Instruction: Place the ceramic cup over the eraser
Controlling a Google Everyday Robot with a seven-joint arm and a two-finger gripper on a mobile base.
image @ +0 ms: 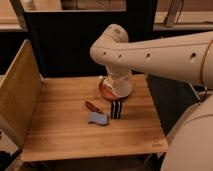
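Three small things sit on the wooden table point(60, 135): the striped eraser point(116, 109) standing upright, a flat light-blue piece point(98, 118) just beside it on the camera's left, and a reddish-brown oval thing point(93, 106) behind that piece. Behind the eraser, the gripper point(114, 90) hangs closed over a reddish-brown bowl point(104, 93). The ceramic cup cannot be told apart from the pale wrist there.

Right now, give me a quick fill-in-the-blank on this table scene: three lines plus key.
1. The striped eraser stands ____ on the wooden table.
2. In the camera view, the light-blue piece lies to the ____ of the eraser.
3. The gripper hangs over the reddish-brown ____, behind the eraser.
Missing words: upright; left; bowl.
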